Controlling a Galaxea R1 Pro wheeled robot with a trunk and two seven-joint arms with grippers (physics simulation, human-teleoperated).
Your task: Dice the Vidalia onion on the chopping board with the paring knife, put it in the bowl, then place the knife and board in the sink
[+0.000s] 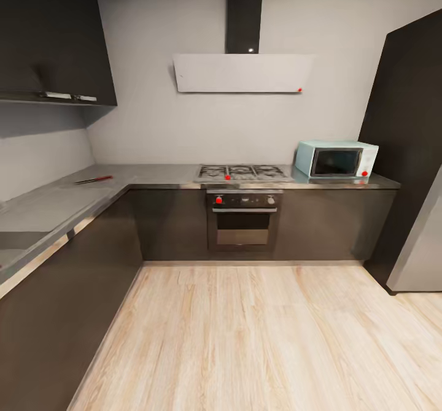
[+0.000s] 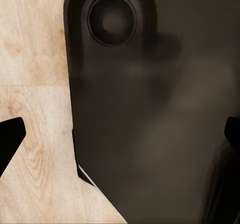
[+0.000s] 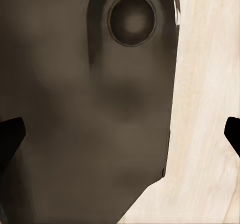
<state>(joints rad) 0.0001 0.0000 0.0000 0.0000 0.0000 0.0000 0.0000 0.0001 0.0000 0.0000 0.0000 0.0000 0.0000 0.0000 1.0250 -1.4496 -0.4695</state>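
Both arms hang low beside the robot's dark base. The left gripper (image 2: 120,134) points down at the wooden floor (image 2: 30,58), its two black fingertips (image 2: 10,139) spread wide at the frame edges with nothing between them. The right gripper (image 3: 120,134) has the same pose: jaws spread wide, empty, the base body directly beyond it and pale floor off to its outer side.

Judging by this, the robot is on its approach and no handling has begun; the first step, fetching the onion from the sink, is not yet in hand.

Well ahead of the grippers and up on the left run of the countertop (image 1: 55,205), a recess at the near edge may be the sink (image 1: 15,242), though I cannot tell for sure. Farther along that worktop lies the paring knife (image 1: 93,180), red handle toward the corner. Beyond are the oven (image 1: 244,221), gas hob (image 1: 242,172) and a pale-blue microwave (image 1: 336,159).

The next move calls for turning and rolling the base leftward to face the sink, then raising an arm over the basin.
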